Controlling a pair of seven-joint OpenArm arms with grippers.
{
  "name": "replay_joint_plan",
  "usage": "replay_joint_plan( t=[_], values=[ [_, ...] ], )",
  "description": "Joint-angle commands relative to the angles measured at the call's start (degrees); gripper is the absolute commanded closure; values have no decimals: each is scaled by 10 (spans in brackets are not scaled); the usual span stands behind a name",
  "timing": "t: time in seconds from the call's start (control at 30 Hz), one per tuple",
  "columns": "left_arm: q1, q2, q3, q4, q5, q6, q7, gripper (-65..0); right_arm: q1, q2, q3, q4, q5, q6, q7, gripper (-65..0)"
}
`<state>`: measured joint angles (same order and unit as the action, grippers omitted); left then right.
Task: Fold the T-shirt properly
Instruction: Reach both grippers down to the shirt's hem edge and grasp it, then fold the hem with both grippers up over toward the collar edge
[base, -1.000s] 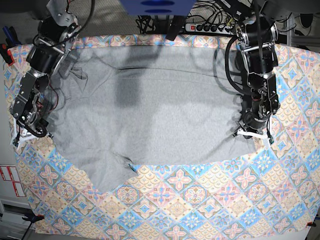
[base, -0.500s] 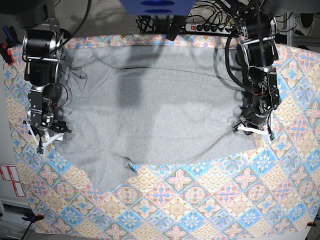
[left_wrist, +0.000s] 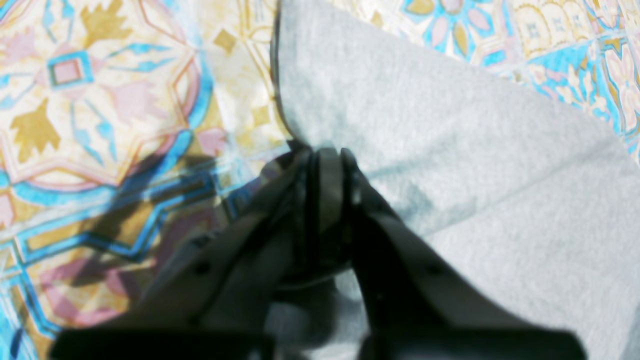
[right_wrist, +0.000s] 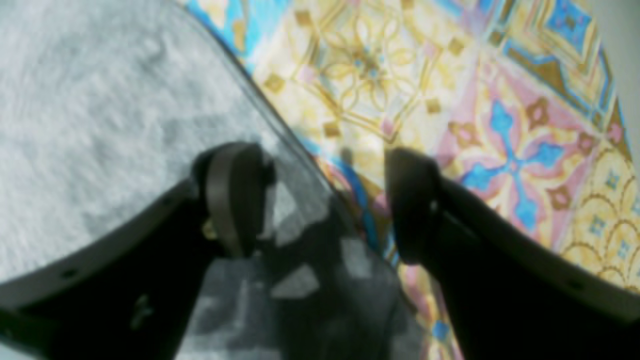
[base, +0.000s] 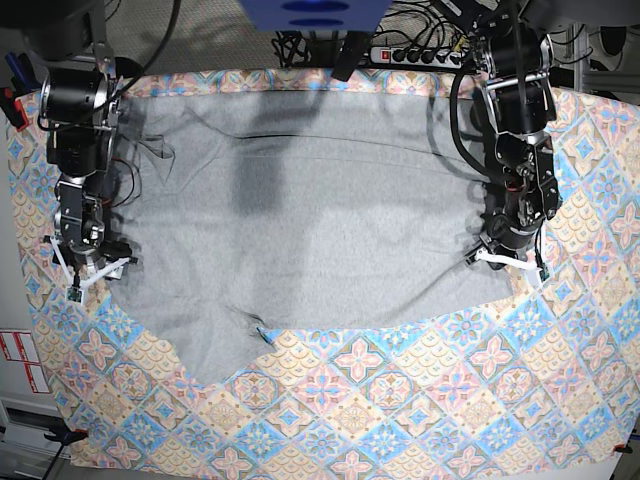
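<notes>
Grey T-shirt (base: 300, 220) lies spread across the patterned tablecloth (base: 420, 400), soft and limp.
At its edges: left gripper (base: 508, 262) pinches the hem, right gripper (base: 92, 277) spread wide; corners look best to grasp.

Both arms low at opposite sides, wrists pointing down.

Left gripper (base: 510, 262) at scene right, mid-depth: jaws pressed together on a pinch of the T-shirt (base: 300, 230) edge, arm reaching down from the far-right corner. Right gripper (base: 92, 277) at scene left, mid-depth: jaws spread wide w/ nothing between them, one finger (right_wrist: 235, 195) over the grey fabric, arm near vertical from the far-left.
</notes>
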<state>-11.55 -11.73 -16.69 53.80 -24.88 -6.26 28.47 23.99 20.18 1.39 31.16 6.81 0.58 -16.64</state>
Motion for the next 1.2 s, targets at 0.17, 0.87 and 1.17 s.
replay_joint_plan(
  t=[0.17,0.87,1.17],
  values=[
    [-10,-4,-1,8,0,0,-2,0,14,8,0,-23,-3,39,15,-386],
    [-10,-4,-1,8,0,0,-2,0,-6,9,9,42,-3,195,47,0],
    [1,-6,-2,12,-1,0,-2,0,-73,8,92,162,-4,195,46,0]
  ],
)
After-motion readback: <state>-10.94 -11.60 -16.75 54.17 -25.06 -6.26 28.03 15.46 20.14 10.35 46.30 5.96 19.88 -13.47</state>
